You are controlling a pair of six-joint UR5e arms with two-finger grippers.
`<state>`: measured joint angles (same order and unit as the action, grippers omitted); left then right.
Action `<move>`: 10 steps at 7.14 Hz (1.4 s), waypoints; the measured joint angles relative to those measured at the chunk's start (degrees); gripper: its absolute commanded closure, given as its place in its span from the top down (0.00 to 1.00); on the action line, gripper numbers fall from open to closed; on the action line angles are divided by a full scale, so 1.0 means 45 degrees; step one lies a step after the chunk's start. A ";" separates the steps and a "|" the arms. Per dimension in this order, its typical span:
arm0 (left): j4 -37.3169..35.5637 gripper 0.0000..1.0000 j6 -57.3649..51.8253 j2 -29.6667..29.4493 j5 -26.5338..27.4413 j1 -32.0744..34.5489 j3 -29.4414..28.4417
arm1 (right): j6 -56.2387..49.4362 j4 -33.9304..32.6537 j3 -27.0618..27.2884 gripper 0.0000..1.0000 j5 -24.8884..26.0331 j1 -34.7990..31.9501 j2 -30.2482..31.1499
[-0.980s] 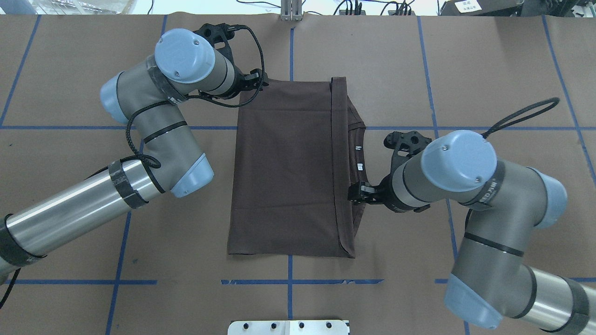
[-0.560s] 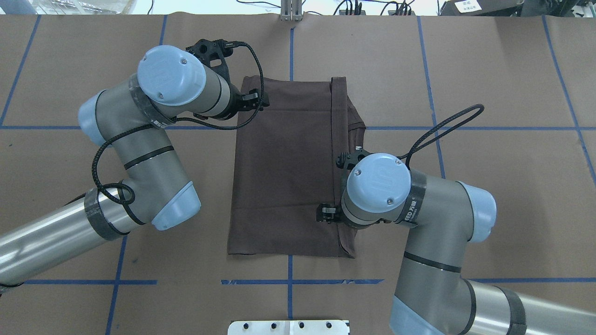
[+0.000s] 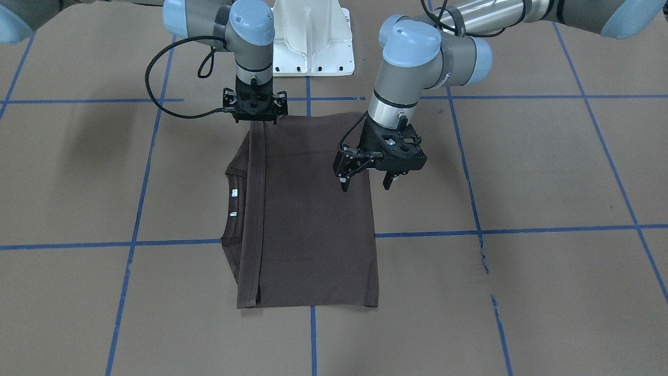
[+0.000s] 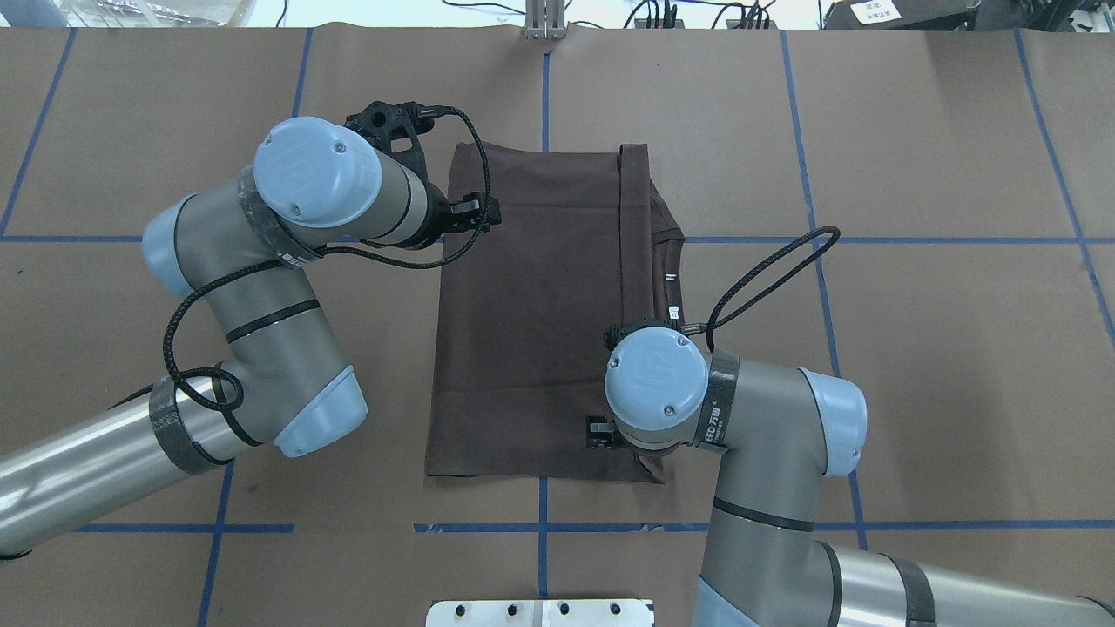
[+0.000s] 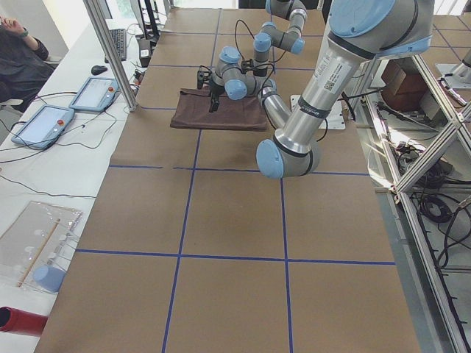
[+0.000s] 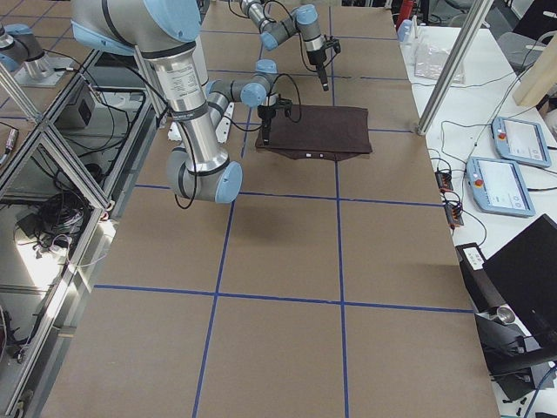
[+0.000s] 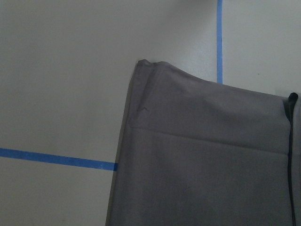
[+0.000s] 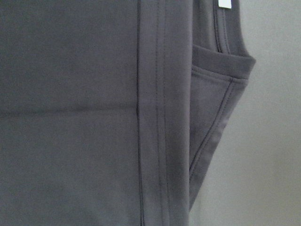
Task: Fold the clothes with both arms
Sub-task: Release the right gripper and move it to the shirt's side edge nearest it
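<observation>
Shirt: the folded brown shirt (image 4: 531, 313) lay flat on the table (image 4: 915, 348), its long axis running away from the robot.
Left end effector (image 3: 365, 186): open and empty, raised over the shirt's left edge toward the far corner.
Right end effector (image 3: 254, 116): low over the near right corner, at the hem; whether it was open or closed could not be told.

One dark brown T-shirt (image 4: 531, 313) is lying on the table (image 4: 915, 348), showing two white neck labels (image 4: 670, 277). Two arms, the left arm (image 4: 270, 305) and the right arm (image 4: 766, 418), are hanging over it, carrying one gripper each, the left gripper (image 3: 366, 184) and the right gripper (image 3: 254, 117). Two tablets (image 5: 43, 125) are sitting alongside.
</observation>
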<state>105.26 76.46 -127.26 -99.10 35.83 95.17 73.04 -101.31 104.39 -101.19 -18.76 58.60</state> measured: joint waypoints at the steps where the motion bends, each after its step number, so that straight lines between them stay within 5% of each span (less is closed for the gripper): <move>1: 0.0021 1.00 0.0011 0.0038 0.0011 -0.0041 -0.0008 | -0.0189 -0.0009 -0.0139 1.00 -0.0007 0.0030 -0.0004; 10: 0.0345 1.00 0.0591 0.0081 0.0057 -0.0220 -0.0116 | -0.0982 -0.1130 -0.0246 1.00 -0.0040 -0.0307 0.0241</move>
<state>106.81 79.12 -126.90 -98.84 34.84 94.65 68.61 -106.40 103.28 -101.37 -20.14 59.69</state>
